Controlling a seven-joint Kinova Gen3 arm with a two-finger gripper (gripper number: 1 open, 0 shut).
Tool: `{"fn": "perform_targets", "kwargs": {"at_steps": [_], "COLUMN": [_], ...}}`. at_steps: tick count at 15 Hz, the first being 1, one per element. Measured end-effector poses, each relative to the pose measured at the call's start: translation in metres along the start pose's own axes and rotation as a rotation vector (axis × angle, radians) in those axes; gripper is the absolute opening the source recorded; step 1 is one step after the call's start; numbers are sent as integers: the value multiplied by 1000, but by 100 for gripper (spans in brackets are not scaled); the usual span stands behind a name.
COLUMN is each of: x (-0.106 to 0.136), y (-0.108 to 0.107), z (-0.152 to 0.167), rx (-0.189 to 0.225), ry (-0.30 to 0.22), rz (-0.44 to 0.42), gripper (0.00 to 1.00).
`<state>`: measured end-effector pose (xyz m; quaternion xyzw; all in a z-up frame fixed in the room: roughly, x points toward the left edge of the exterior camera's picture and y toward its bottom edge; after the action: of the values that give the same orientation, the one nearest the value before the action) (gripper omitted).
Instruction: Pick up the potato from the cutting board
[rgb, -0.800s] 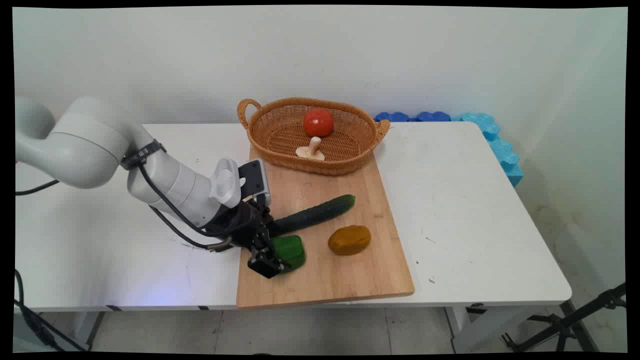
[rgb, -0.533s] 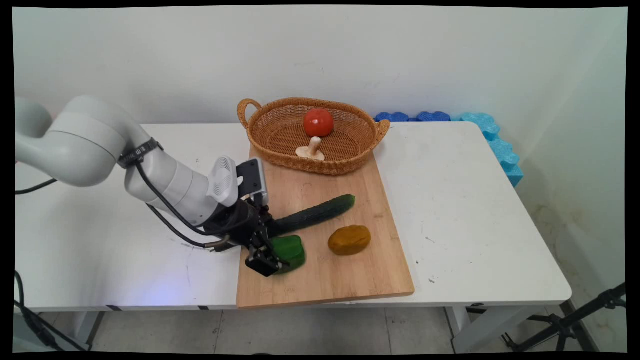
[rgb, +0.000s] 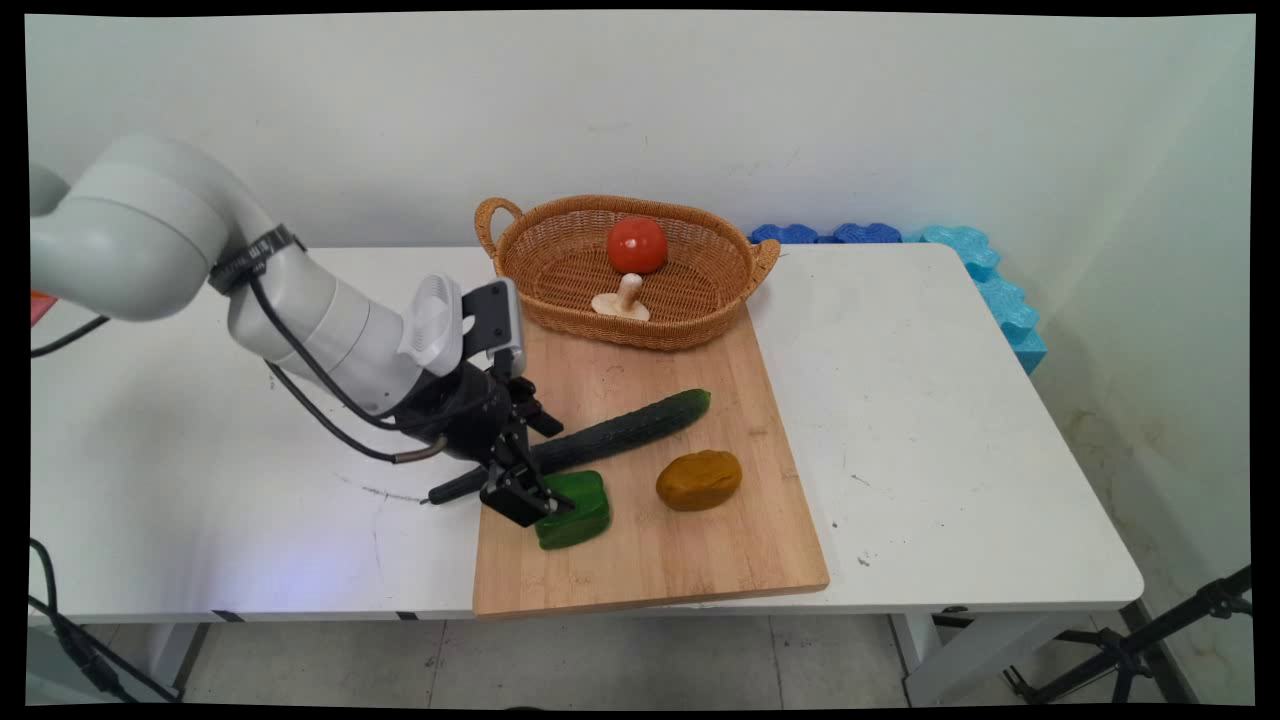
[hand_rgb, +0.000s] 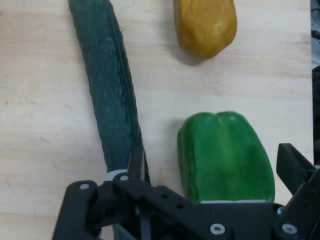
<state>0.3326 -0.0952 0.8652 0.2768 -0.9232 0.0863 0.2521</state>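
1. The white surface (rgb: 900, 420) carries everything; a wooden cutting board (rgb: 700, 560) lies along its near edge, running toward 12 o'clock.
2. A wicker basket (rgb: 540, 300) sits at the board's 12 o'clock end, overlapping its far edge. It holds a red tomato (rgb: 637, 244) and, just at the tomato's 6 o'clock, a pale mushroom (rgb: 624, 299) lying on its cap with the stem up.
3. A long cucumber (rgb: 630, 428) lies slantwise across the board's middle, from 2 o'clock down toward 8 o'clock, its lower end sticking out past the board's left edge.
4. The tool (rgb: 522, 497) hangs low over the board's left side, at the green bell pepper's (rgb: 578, 508) 9 o'clock. In the hand view the pepper (hand_rgb: 225, 157) lies flat on the wood between the cucumber (hand_rgb: 107, 95) and one dark finger (hand_rgb: 295, 167) at the right; the tool looks released, its jaws spread and touching nothing, the pepper resting free.
5. A yellow-brown lump, perhaps a potato (rgb: 699, 479), sits at the pepper's 3 o'clock, apart from it and from the cucumber.
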Motion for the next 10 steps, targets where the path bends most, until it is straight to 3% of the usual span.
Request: {"fn": "perform_targets", "kwargs": {"at_steps": [5,10], "x": [21,47], "y": [-4,3], "z": [-6,7], "rx": [4,7], "ry": [6,18], "rz": [7,-9], "gripper": [100,100]}}
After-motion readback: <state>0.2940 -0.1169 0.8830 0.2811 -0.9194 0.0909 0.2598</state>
